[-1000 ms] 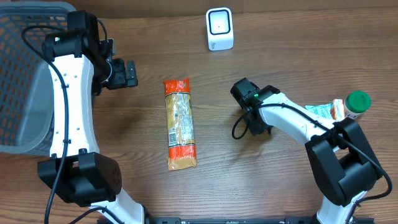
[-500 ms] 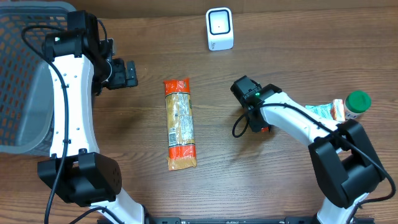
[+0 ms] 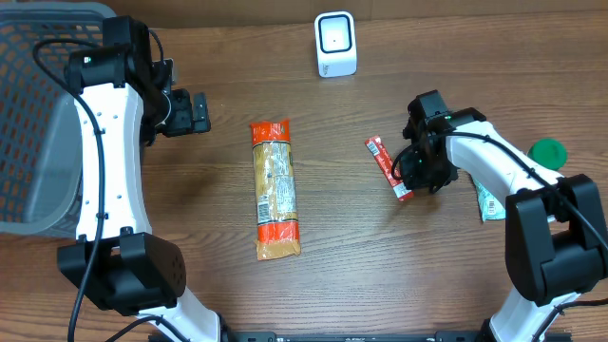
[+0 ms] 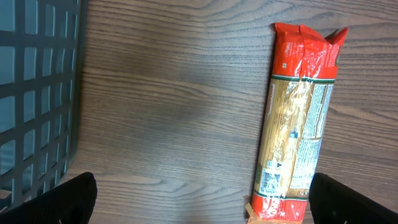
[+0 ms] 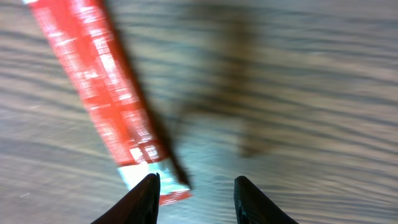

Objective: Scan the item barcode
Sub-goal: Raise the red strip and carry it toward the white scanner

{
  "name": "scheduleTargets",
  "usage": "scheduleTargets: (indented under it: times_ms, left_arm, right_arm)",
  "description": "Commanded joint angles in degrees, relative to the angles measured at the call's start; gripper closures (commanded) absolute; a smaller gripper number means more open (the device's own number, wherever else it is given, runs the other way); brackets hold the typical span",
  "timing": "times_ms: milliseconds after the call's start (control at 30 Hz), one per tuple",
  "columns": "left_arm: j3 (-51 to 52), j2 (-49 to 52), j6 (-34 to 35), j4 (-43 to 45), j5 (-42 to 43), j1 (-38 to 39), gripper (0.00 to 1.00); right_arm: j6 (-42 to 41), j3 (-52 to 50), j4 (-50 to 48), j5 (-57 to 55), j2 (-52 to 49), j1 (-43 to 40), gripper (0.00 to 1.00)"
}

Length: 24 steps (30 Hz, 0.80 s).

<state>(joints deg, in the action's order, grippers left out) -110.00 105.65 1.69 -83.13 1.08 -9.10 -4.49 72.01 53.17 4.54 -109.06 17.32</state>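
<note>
Alignment is wanted: the slim red plastic packet (image 3: pixel 389 169), flat right of centre, should be straddled squarely by the right gripper (image 5: pixel 196 196), seen part-open and empty beside its end, before the white boxy scanner (image 3: pixel 335 43) at top centre is faced.

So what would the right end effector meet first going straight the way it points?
Probably the bare table between its fingers, though one finger might clip the end of the red packet; depth is unclear.

On the table (image 3: pixel 446 285), pasta packet (image 3: pixel 275 189) lies left of thin packet (image 3: pixel 388 167), scanner (image 3: pixel 335 44) behind both.
</note>
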Motion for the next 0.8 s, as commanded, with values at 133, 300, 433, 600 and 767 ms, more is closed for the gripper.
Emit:
scheduleTargets:
  times_ms: [133,300,433,600,767]
  left_arm:
    - [-1.0,-1.4,-0.4,0.0,0.2,0.1,0.00]
    - [-1.0,-1.4,-0.4,0.0,0.2,0.1,0.00]
    - [-1.0,-1.4,-0.4,0.0,0.2,0.1,0.00]
    - [-1.0,-1.4,-0.4,0.0,0.2,0.1,0.00]
    - [-1.0,-1.4,-0.4,0.0,0.2,0.1,0.00]
  right_arm:
    - [-0.2,0.7,-0.4,2.0,2.0,2.2,0.58]
    - [-0.2,0.7,-1.2,0.7,2.0,2.2,0.58]
    - [-0.2,0.7,-1.0,0.7,2.0,2.2,0.58]
    - [-0.2,-1.3,-2.7,0.7,2.0,2.2,0.58]
    - [-0.2,-5.6,-7.5,0.5,2.0,2.2,0.55]
